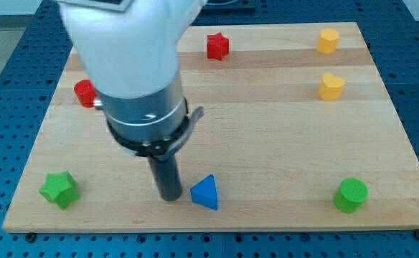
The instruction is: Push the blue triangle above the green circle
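The blue triangle lies near the bottom edge of the wooden board, a little left of centre. The green circle stands near the board's bottom right corner, far to the right of the triangle. My tip rests on the board just left of the blue triangle, close to it or touching its left side. The arm's white and grey body fills the view's upper left.
A green star sits at the bottom left. A red block shows partly behind the arm at the left. A red star is at the top centre. Two yellow blocks are at the top right.
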Tool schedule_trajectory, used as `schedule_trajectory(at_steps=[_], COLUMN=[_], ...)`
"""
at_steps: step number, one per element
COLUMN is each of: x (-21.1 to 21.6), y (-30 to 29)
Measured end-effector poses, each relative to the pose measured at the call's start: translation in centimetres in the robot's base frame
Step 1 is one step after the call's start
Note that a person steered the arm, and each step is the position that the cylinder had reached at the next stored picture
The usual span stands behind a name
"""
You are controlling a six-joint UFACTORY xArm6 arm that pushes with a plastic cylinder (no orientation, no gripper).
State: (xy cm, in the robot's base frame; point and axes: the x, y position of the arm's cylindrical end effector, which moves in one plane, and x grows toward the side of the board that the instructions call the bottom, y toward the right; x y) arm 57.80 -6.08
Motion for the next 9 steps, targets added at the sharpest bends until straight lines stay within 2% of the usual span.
schedule_trajectory(at_steps=[1, 5, 6, 8, 9], x=[0.0, 3.3, 2.7, -2.9, -2.9], y=[3.0, 3.0, 6.1, 21.3, 21.7])
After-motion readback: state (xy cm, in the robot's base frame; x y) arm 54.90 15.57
